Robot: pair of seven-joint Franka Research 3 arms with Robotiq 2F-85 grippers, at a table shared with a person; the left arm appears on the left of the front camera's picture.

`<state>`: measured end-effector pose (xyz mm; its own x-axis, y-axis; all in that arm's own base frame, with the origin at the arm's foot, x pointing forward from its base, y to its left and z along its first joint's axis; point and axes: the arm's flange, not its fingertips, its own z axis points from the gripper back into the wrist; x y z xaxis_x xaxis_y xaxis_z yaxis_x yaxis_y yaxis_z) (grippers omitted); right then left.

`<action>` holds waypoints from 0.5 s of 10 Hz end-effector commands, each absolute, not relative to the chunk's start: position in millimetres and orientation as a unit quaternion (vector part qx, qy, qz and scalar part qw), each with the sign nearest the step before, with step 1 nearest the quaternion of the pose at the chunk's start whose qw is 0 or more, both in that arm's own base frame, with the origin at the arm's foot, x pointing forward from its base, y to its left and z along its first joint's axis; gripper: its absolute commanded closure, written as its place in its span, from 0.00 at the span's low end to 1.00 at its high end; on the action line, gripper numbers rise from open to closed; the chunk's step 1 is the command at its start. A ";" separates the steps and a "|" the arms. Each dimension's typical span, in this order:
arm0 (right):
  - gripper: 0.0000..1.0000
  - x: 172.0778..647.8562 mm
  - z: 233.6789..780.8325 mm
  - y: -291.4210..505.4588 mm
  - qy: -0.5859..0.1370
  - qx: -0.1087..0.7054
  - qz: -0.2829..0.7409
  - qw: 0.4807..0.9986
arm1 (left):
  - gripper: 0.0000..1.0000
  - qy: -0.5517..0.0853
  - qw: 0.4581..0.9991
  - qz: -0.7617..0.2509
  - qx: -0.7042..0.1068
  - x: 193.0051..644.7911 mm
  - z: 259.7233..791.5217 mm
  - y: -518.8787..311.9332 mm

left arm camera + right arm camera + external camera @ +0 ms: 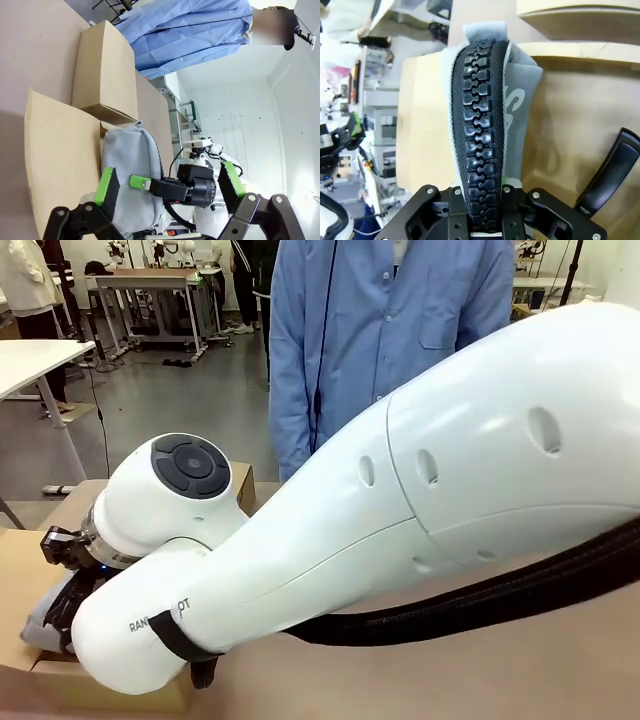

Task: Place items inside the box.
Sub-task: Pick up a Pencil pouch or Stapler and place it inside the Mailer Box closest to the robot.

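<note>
A light grey zip pouch (520, 100), black zipper uppermost, is pinched at one end between the closed fingers of the right gripper (481, 200). It is held at the mouth of the open cardboard box (580, 125), apparently ready to be lowered in. At four o'clock from the pouch, a black stapler (607, 175) lies inside the box. In the left wrist view, the left gripper (169, 184) hovers at six o'clock from the pouch, wide open and empty, likely keeping clear.

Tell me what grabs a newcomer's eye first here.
The right arm's big white link sweeps across the front view. Its tool is shut on the chunky black zipper of a light grey zip pouch at the open cardboard box. The left tool hangs open nearby, green pads apart.
</note>
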<state>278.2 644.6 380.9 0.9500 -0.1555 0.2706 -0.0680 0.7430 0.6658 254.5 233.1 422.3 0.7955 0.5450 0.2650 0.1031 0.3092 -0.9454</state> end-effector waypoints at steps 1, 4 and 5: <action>0.93 273.7 386.6 649.9 -0.158 0.345 -0.047 0.924 | 0.00 -0.297 0.749 0.139 -0.575 254.2 422.8 231.9; 0.93 273.6 389.4 638.6 -0.162 0.335 -0.050 0.927 | 0.00 -0.297 0.749 0.139 -0.575 254.2 422.8 231.9; 0.93 275.7 385.4 637.8 -0.154 0.322 -0.051 0.933 | 0.00 -0.297 0.749 0.139 -0.575 254.2 422.8 231.9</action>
<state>284.1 641.3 380.3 0.9494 -0.1650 0.2672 -0.0459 0.7689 0.6377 254.5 233.1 422.3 0.7955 0.5450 0.2650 0.1031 0.3092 -0.9454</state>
